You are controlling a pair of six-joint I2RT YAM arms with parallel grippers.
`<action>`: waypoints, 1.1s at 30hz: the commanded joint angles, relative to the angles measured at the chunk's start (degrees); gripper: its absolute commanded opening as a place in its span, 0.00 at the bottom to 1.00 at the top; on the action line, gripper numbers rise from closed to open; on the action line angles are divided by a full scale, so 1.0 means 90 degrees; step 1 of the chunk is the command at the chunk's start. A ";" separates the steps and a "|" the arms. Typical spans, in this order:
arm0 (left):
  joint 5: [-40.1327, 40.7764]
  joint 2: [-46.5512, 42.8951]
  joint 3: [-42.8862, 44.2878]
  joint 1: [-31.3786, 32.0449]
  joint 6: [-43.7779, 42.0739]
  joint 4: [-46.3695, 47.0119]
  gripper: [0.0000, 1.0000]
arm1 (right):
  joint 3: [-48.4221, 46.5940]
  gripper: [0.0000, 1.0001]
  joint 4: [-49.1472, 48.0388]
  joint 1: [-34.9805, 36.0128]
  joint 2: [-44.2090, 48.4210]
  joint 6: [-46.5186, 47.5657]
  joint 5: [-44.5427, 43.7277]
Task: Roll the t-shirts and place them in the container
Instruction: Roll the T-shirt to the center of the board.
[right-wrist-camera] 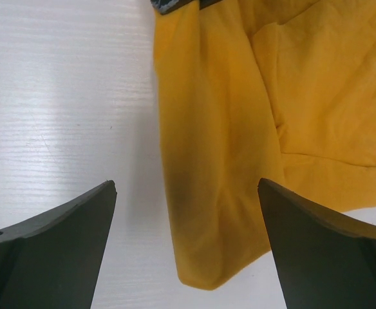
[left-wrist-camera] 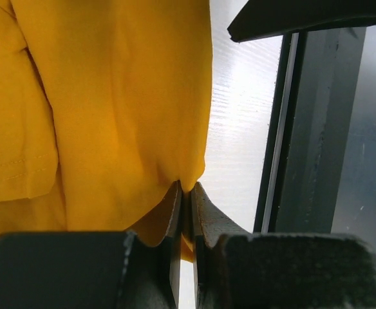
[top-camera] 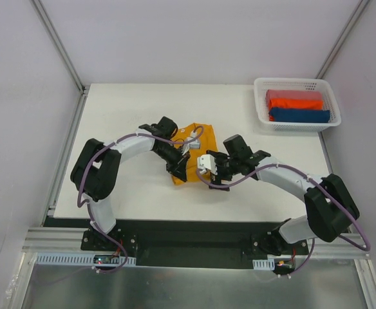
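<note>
Mustard-yellow t-shirt lies folded and creased mid-table. Left gripper is clamped on its edge. Right gripper is spread apart over it.

I'm not making out a single word, number or logo anywhere here. The yellow t-shirt is showing only plain cloth, and the white basket is showing no lettering I can read.

Matt, soft cloth t-shirt on smooth, faintly glossy table.
</note>
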State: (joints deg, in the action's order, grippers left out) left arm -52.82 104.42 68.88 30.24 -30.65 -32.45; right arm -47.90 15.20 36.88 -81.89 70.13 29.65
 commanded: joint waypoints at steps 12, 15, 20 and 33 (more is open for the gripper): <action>-0.0938 0.0556 0.0823 -0.0488 -0.0705 -0.1413 0.05 | -0.0174 0.61 -0.1173 0.0189 -0.0881 0.0606 -0.0492; -0.0860 0.0585 0.0959 -0.0557 -0.0930 -0.1843 0.06 | -0.0545 0.27 -0.0285 0.0189 -0.0940 0.0752 -0.0259; -0.0675 0.0546 0.1145 -0.0694 -0.0735 -0.2243 0.06 | -0.1258 0.12 0.1839 0.0170 -0.0979 0.0792 0.0474; -0.0977 0.1238 0.2082 -0.0879 -0.0823 -0.3953 0.07 | -0.3270 0.10 0.5781 -0.0474 -0.2550 0.0890 0.2067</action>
State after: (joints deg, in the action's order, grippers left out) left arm -61.56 112.84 83.90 23.57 -35.94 -62.08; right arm -73.54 52.05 35.29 -100.66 76.20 42.61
